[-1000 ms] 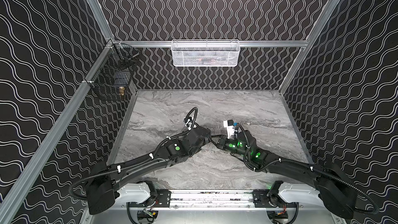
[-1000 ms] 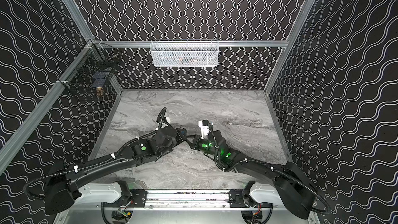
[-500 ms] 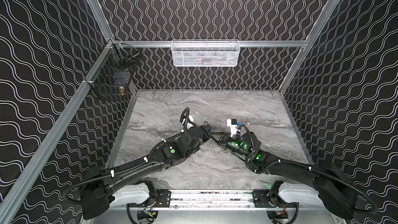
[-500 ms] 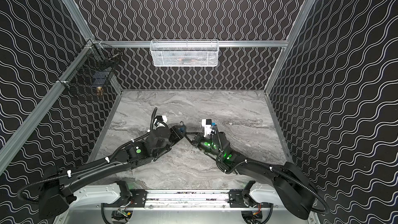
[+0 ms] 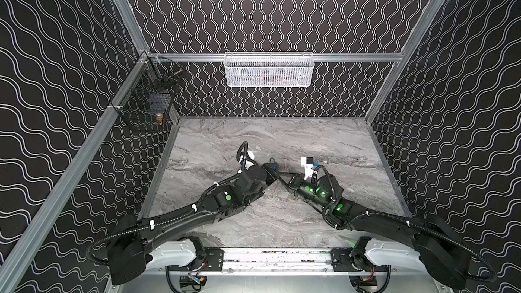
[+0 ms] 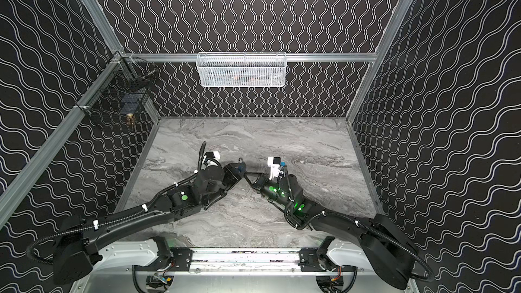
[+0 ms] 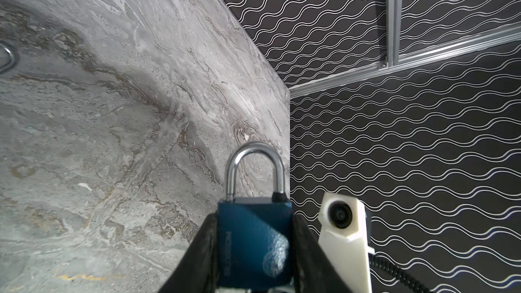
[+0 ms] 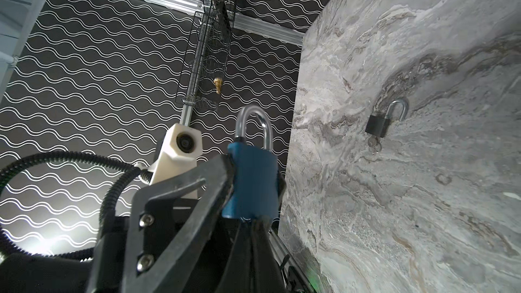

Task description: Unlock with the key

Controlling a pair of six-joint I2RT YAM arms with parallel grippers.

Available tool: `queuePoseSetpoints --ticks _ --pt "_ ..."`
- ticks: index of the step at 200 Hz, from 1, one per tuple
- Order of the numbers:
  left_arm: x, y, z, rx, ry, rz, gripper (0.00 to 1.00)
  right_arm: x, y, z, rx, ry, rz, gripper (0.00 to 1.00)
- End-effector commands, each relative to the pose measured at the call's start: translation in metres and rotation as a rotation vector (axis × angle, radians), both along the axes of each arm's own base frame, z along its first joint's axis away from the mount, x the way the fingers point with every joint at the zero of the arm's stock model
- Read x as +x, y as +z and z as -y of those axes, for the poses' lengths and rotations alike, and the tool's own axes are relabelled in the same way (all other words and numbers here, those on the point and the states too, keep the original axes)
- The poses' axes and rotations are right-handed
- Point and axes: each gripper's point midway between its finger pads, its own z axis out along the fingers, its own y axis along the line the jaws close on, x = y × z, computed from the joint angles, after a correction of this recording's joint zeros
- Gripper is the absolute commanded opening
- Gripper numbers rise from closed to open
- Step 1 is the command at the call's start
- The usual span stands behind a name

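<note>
Between the fingers of the left gripper (image 5: 272,168) (image 6: 238,171), in both top views, sits the blue padlock (image 5: 273,166) (image 6: 240,168), held clear above the marble table (image 5: 253,136). Its shackle points away from that gripper's wrist. The right gripper (image 5: 281,177) (image 6: 247,175) comes in from the opposite side with its jaws pressed together, and its tip meets the left gripper's tip at the lock's lower end. In the left wrist view the left gripper's two fingers (image 7: 201,252) clamp the narrow sides of the lock body. The steel shackle (image 7: 255,164) stands out past the fingertips with both legs meeting the body. The white camera housing (image 7: 345,221) of the other arm shows just beside one finger. In the right wrist view the right gripper is closed, with its tips against the padlock's bottom face, the end opposite the shackle. What, if anything, is pinched between those tips is hidden. In the same view a black padlock (image 8: 376,125) lies flat on the table well beyond both grippers, its shackle swung open, with a small metal ring (image 8: 375,145) just beside its lower end. Farther off, past the left gripper, a black wire basket (image 8: 208,60) hangs on the frame.
</note>
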Motion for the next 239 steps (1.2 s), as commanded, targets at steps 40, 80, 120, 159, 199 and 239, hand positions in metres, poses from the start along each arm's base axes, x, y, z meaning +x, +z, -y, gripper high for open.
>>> queuePoseSetpoints --ticks 40,80,120,159,199,239 --pt "-0.024 0.028 0.038 -0.225 -0.185 -0.055 0.0 -0.012 0.05 -0.003 0.156 0.034 0.116 0.0" --pt "-0.021 0.024 0.039 -0.221 -0.164 -0.078 0.0 -0.014 0.06 -0.003 0.184 0.031 0.124 0.0" --pt "-0.022 0.032 0.043 -0.248 -0.158 -0.052 0.0 -0.011 0.049 -0.002 0.208 -0.011 0.065 0.0" --pt "-0.026 0.034 0.044 -0.274 -0.141 -0.063 0.0 -0.014 0.059 -0.005 0.273 -0.01 0.076 0.0" --pt "-0.026 0.038 0.047 -0.283 -0.148 -0.047 0.0 -0.015 0.051 -0.01 0.24 -0.011 0.053 0.0" --pt "-0.026 0.027 0.039 -0.126 -0.166 -0.035 0.0 -0.015 0.031 -0.016 0.115 0.006 0.08 0.0"
